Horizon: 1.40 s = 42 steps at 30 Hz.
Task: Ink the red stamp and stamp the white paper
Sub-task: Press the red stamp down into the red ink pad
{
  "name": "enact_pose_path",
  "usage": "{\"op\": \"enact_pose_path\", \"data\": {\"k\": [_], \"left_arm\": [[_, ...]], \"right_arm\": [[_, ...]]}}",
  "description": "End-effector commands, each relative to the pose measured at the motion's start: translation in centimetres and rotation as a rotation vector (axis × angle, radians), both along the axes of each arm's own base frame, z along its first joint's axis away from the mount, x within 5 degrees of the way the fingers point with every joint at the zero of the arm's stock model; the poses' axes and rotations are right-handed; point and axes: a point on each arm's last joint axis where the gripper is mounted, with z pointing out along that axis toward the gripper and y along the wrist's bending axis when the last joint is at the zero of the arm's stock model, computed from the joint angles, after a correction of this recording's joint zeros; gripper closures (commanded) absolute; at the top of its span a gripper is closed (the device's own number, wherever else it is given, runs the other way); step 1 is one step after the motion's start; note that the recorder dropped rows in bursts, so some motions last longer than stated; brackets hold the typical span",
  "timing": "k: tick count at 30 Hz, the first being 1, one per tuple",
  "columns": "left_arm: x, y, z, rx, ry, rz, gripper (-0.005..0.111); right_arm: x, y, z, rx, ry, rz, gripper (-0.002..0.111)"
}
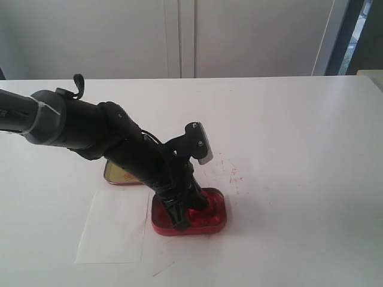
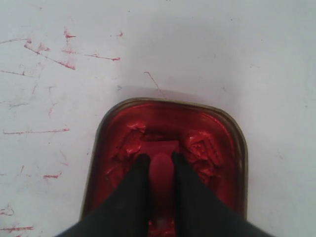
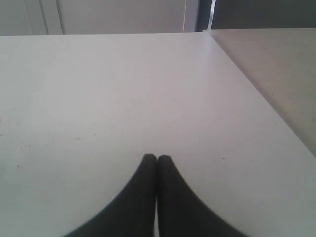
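The red stamp [image 2: 160, 165] stands in the tin of red ink paste [image 1: 219, 206], its block base down in the churned paste and its narrow knob pointing up. The left gripper [image 2: 159, 159] is clamped on that knob, one black finger [image 2: 139, 175] on each side, and the arm slants down into the tin from the far left. The tin sits near the middle of the table [image 1: 287, 131], toward the near edge.

The white paper [image 1: 114, 230] lies flat just left of the tin, its right edge close beside the tin's left wall. Whether there is any mark on it cannot be told from here. Behind the paper, farther back, a gold-coloured lid [image 1: 116, 173] shows partly from under the arm. Thin red scribbles [image 1: 232, 173] mark the tabletop just beyond the tin, to its right.

The right gripper [image 3: 157, 159] is well apart from all this, fingertips pressed together on nothing, over bare white tabletop.
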Motion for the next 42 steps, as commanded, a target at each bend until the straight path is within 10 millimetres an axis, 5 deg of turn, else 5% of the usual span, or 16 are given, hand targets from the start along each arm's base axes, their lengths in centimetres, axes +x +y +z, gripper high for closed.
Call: {"op": "enact_pose_path", "data": {"k": [1,25,42], "left_arm": [[-0.7,0.6,-3.3,0.101,0.077,-0.017,0.107],[-0.8,1.0,-3.3,0.154,0.093,-0.007,0.107],[-0.4,0.2,0.4,0.086,0.084,-0.009,0.107]], "right_arm": [[0.0,0.0,0.0,-0.010,-0.012,0.006,0.108],[0.0,0.0,0.0,-0.010,-0.012,0.006,0.108],[0.0,0.0,0.0,-0.010,-0.012,0.006,0.108]]}}
